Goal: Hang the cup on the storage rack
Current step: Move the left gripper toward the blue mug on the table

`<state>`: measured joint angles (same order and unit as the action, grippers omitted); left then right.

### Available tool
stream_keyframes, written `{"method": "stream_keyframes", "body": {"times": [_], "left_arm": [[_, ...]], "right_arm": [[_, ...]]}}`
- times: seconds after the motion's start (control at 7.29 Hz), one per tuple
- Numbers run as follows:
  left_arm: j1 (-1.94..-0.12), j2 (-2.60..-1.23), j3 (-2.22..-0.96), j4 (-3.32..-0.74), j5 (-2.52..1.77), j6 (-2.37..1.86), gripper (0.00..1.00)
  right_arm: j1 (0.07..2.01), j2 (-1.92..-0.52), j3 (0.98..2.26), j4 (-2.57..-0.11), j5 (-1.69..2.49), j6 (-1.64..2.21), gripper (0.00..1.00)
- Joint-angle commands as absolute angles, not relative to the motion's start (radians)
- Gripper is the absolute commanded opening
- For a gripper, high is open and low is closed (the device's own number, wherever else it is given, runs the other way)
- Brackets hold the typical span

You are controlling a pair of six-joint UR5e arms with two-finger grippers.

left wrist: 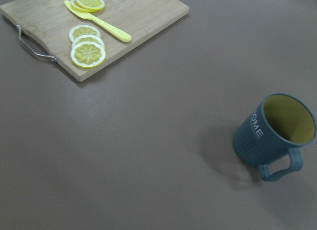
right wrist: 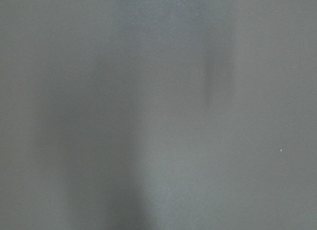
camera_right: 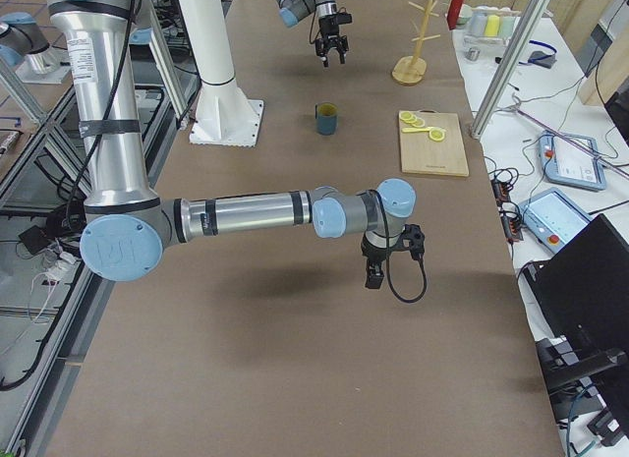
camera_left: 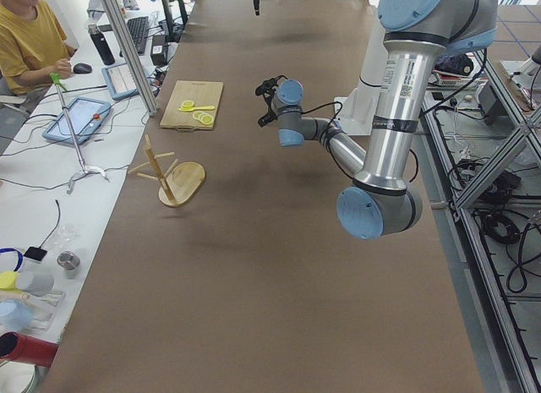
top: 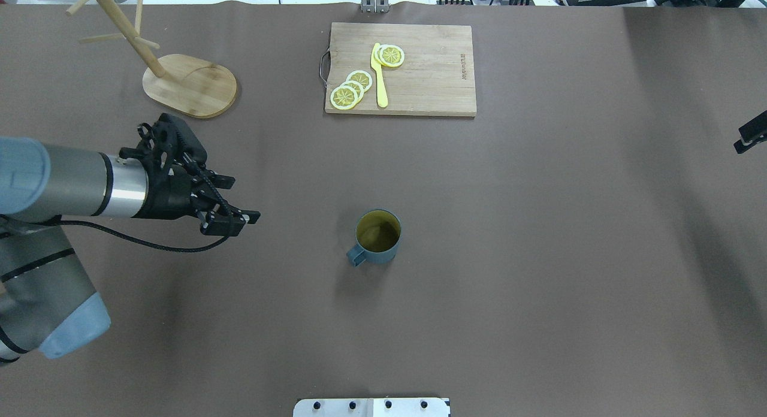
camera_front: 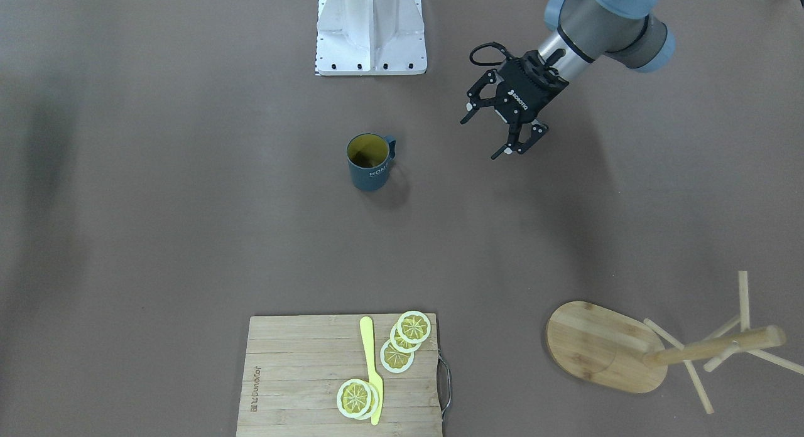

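Note:
The dark teal cup (top: 377,236) stands upright mid-table, yellow inside, with its handle toward the robot's near left; it also shows in the front view (camera_front: 370,164) and the left wrist view (left wrist: 271,137). My left gripper (top: 241,197) is open and empty, above the table, well to the left of the cup (camera_front: 496,135). The bamboo storage rack (top: 192,84) stands at the far left, its pegs bare (camera_front: 603,346). My right gripper (top: 750,136) shows only as a dark piece at the right edge, far from the cup; I cannot tell whether it is open.
A wooden cutting board (top: 431,69) with lemon slices (top: 351,88) and a yellow knife (top: 380,75) lies at the far middle. The robot's white base plate (camera_front: 370,35) is at the near edge. The right wrist view shows only bare brown table.

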<state>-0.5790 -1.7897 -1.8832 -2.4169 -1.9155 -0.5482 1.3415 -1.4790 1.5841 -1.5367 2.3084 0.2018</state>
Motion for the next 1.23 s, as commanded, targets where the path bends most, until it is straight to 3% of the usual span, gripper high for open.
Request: {"method": "stream_keyframes", "body": {"times": [0.0,0.41,1.1], "left_arm": [[-0.51,-1.847,-1.872,-2.364,-1.896,-0.599,0.87],[-0.353,-1.948,-1.836,-2.292,-1.665,-0.615,0.86],[-0.337,-2.019,-1.738,-2.293,-1.638,-0.612,0.78]], "right_arm": [[1.362,-1.488,1.556,-1.537,2.306,0.136,1.0],[1.39,-1.486,1.509,-1.536,2.304,0.061,1.0],[1.39,-1.489,1.5,-1.534,2.295,0.063,1.0]]}}
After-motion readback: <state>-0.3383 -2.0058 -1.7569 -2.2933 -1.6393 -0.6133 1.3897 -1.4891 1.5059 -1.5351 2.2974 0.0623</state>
